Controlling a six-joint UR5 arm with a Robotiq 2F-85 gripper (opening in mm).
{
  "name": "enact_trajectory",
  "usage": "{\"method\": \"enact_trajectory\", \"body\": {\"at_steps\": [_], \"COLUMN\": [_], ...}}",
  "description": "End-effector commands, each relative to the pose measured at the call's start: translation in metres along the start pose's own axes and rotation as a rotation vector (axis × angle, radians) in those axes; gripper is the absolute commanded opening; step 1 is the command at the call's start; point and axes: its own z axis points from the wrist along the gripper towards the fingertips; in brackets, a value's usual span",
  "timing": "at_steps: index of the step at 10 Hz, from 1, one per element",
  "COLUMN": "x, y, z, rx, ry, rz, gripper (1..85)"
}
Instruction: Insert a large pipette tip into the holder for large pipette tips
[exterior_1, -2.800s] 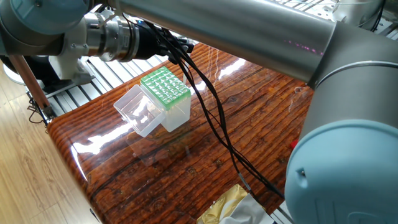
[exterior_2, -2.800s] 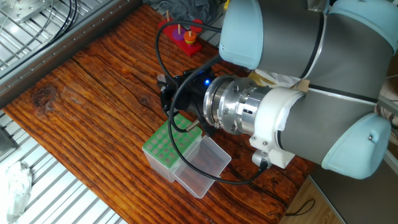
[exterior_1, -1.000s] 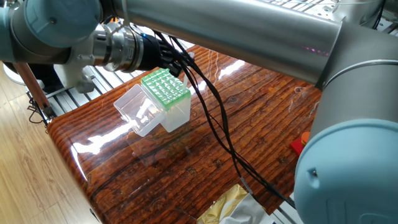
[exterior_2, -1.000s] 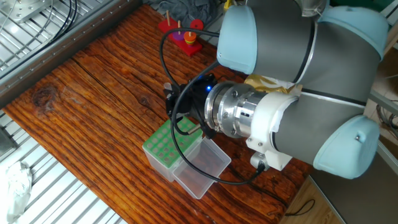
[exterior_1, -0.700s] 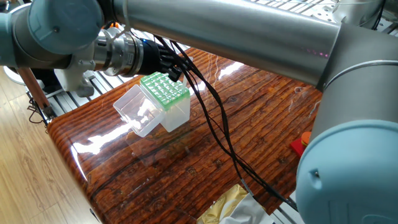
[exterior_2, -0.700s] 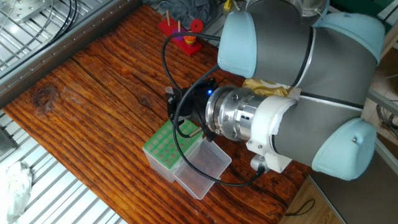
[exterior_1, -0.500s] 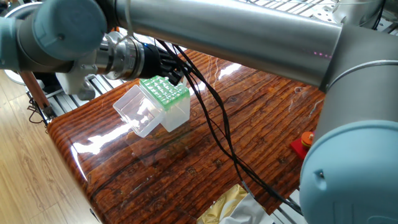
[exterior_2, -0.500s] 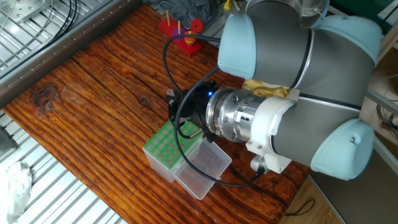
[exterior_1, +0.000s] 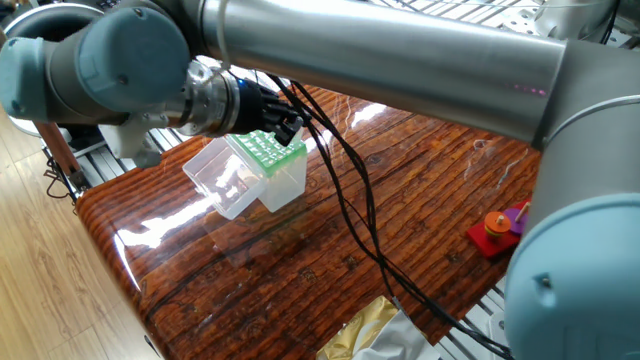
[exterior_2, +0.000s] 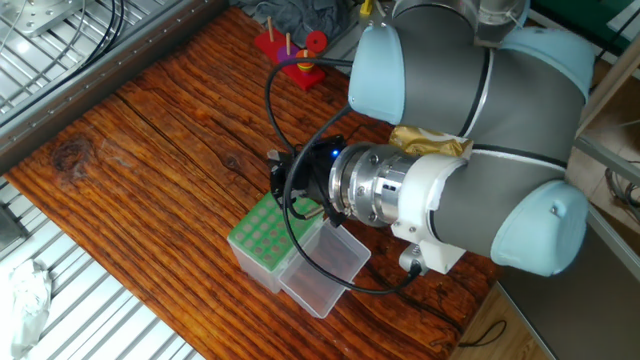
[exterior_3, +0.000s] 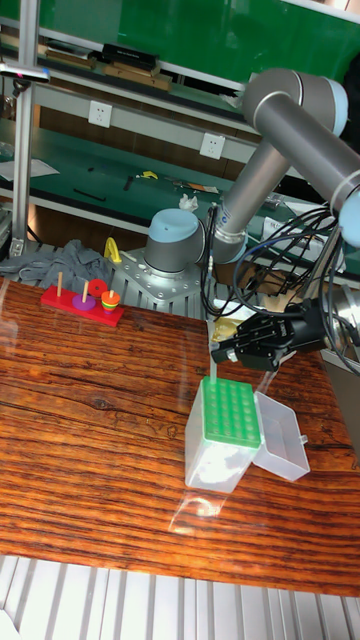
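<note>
Hand, grip unclear, is hovering mid-frame over the clear box's green grid top, probably aligning with a hole.

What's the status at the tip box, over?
Claw low over the holder, fingers' state unclear. Pipette tip visible. Lid open to the side; nothing blocking the green grid.

Loads of bare surface left of the green-topped box; its open lid blocks the right.
</note>
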Motion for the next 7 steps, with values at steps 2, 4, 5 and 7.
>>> {"method": "enact_trajectory", "body": {"at_steps": [2, 4, 5, 7], "x": [0.001, -0.003, -0.008, -0.007], "y": [-0.009, -0.018, -0.017, -0.012], "z": [0.001, 0.004, 0.008, 0.016], "rx": [0.047, 0.077, 0.08, 0.077], "ry": [-0.03, -0.038, -0.052, -0.053], "rz": [0.018, 0.016, 0.016, 0.007], "gripper": [8.7, 9.0, 9.7, 19.3]}}
